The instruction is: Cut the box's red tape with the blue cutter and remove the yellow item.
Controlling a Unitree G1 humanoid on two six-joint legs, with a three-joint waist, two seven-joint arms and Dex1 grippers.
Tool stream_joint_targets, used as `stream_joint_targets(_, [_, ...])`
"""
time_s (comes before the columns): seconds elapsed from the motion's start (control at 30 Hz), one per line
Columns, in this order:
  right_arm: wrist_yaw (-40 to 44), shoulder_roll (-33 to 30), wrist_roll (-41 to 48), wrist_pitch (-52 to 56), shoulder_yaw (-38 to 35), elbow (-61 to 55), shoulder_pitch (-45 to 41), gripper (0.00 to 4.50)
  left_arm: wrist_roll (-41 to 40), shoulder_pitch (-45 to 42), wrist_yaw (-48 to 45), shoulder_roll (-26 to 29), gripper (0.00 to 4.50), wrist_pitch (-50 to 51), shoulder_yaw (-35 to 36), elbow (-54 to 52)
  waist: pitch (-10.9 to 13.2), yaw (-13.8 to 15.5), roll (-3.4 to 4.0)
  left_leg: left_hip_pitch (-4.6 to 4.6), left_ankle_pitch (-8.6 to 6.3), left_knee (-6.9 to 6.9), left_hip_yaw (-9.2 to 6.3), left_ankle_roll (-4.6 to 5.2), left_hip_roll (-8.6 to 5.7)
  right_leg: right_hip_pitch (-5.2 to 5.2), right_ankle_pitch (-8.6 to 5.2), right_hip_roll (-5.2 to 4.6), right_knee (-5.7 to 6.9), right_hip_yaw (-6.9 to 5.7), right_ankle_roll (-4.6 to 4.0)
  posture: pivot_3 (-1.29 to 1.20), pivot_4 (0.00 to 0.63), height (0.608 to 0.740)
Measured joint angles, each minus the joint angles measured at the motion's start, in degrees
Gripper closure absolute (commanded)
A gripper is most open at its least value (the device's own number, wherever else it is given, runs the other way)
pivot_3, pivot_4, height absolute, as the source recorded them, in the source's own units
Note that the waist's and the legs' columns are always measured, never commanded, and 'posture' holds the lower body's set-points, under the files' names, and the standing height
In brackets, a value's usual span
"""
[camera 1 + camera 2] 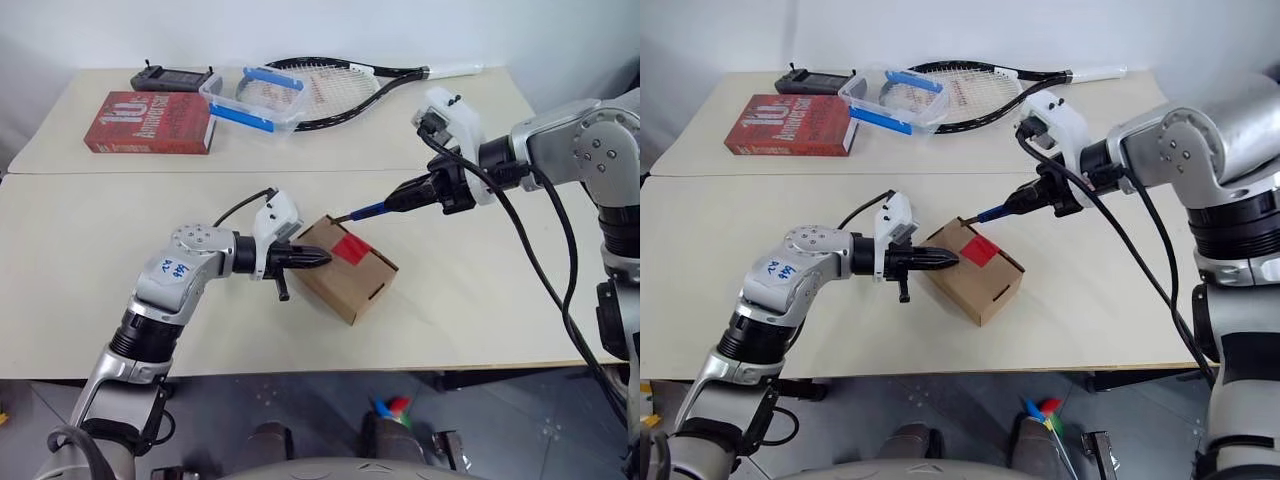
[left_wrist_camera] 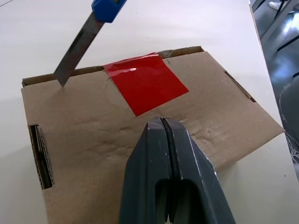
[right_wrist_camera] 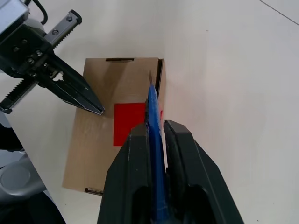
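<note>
Now, left to right across the table:
Red book [image 1: 150,123]: far left on the back table, with a black device [image 1: 175,78] behind it.
Clear tub [image 1: 255,97]: just right of the book, blue handles, beside a tennis racket [image 1: 330,88].
Left gripper [image 1: 322,258]: fingers pressed together with nothing between them, tips resting on the top of the box at its left side.
Box [image 1: 345,268]: brown carton on the near table, between the two grippers, flaps closed.
Red tape [image 2: 145,82]: square patch across the flap seam, uncut, just ahead of the left fingertips.
Blue cutter [image 1: 368,211]: metal tip touching the box top at the seam, beside the tape.
Right gripper [image 3: 159,140]: clamped on the cutter's blue handle, angled down toward the box.
</note>
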Motion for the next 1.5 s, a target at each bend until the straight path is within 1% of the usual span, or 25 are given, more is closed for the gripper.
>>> stream_joint_targets(0.33, [1.97, -0.18, -1.74, -0.33, -0.11, -0.75, 1.02, 4.35, 0.01, 0.4, 0.63, -0.01, 4.5, -0.01, 0.02, -0.27, 0.0, -0.02, 0.01, 0.04, 0.0, 0.01, 0.01, 0.0, 0.0, 0.01, 0.0, 0.0, 0.02, 0.02, 0.0, 0.0, 0.15, 0.74])
stream_joint_targets(0.57, [4.62, -2.37, -2.38, -1.15, -0.06, -0.78, 1.43, 4.35, -0.04, 0.95, 1.04, -0.02, 4.5, 0.03, 0.16, -0.82, -0.01, 0.0, 0.01, 0.04, 0.0, 0.01, 0.01, 0.0, 0.0, 0.02, 0.0, 0.0, 0.01, 0.03, 0.0, 0.0, 0.15, 0.74])
stream_joint_targets(0.87, [6.26, -3.24, -3.95, -2.32, -0.09, -3.04, 3.47, 4.35, -0.06, 1.06, 1.05, -0.02, 4.5, 0.08, 0.25, -0.89, -0.01, -0.01, 0.01, 0.07, 0.0, 0.03, 0.02, 0.0, 0.0, 0.03, 0.0, 0.0, 0.04, 0.04, 0.0, 0.0, 0.15, 0.74])
stream_joint_targets(1.2, [5.83, -2.5, -4.15, -1.87, -1.34, -4.78, 4.47, 4.35, 0.01, 1.04, 0.86, -0.01, 4.5, -0.31, 0.25, -0.62, -0.01, -0.03, 0.01, 0.08, 0.0, 0.03, 0.02, 0.0, 0.0, 0.04, 0.0, 0.0, 0.04, 0.05, 0.0, 0.0, 0.15, 0.74])
stream_joint_targets(1.37, [5.39, -1.18, -5.72, -3.41, -1.54, -1.05, 2.91, 4.35, 0.02, 1.08, 0.8, -0.01, 4.5, -0.83, 0.26, -0.37, -0.01, -0.1, 0.02, 0.09, 0.0, 0.05, 0.04, -0.01, 0.0, 0.05, 0.0, 0.0, 0.06, 0.07, 0.0, 0.0, 0.15, 0.74])
stream_joint_targets(1.5, [5.45, -0.4, -6.15, -3.6, -1.92, -0.55, 1.87, 4.35, 0.02, 1.24, 0.76, -0.02, 4.5, -1.17, 0.2, -0.37, -0.01, -0.07, 0.01, 0.1, 0.0, 0.05, 0.04, -0.01, 0.0, 0.05, 0.0, 0.0, 0.06, 0.07, 0.0, 0.0, 0.15, 0.74])
